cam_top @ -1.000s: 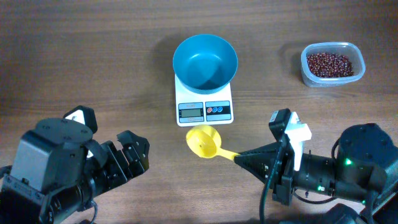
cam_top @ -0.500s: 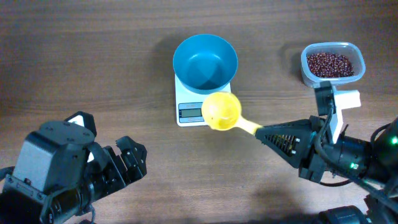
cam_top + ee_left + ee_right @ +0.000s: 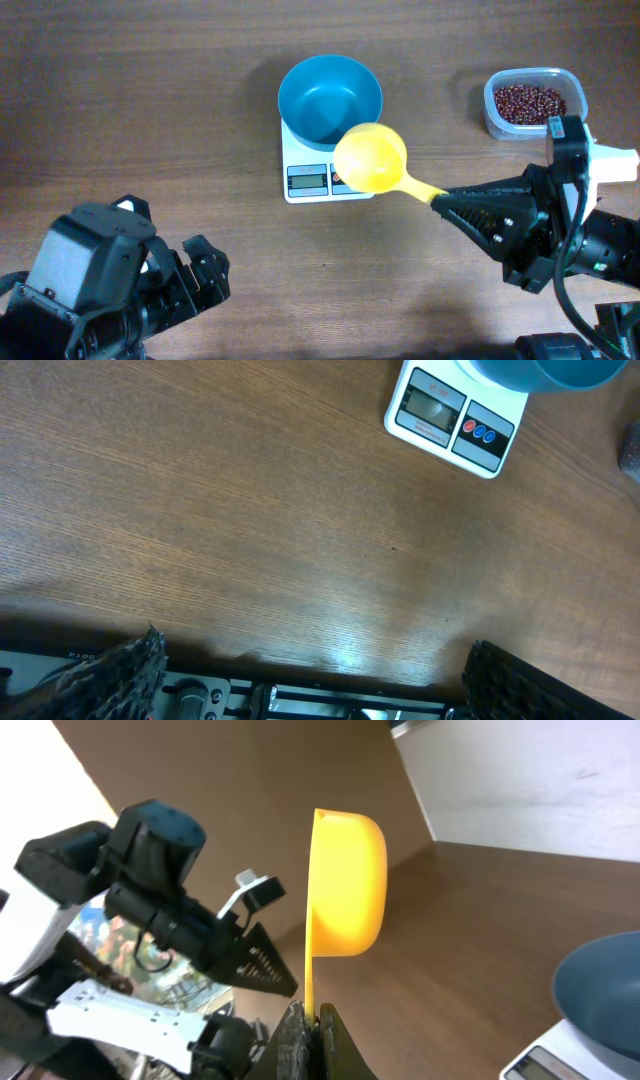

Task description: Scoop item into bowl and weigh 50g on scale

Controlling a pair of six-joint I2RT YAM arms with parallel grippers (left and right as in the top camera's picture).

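Note:
The teal-blue bowl (image 3: 330, 100) stands empty on the white scale (image 3: 310, 178). The dark reddish-brown beans (image 3: 530, 102) lie in a clear tub at the far right. My right gripper (image 3: 440, 199) is shut on the handle of a yellow scoop (image 3: 371, 158), holding it raised over the scale's right front part, its cup empty. In the right wrist view the scoop (image 3: 345, 885) stands on edge above the jaws (image 3: 312, 1015). My left gripper (image 3: 195, 270) is open and empty at the front left; the left wrist view shows the scale (image 3: 455, 422) far ahead.
The clear rounded tub (image 3: 533, 103) sits right of the bowl, near the right arm's body. Bare wooden table (image 3: 150, 110) lies to the left and in front of the scale.
My right gripper, already holding the yellow scoop in the air in front of the scale, has carried it up and to the right. The left arm has drawn back slightly.

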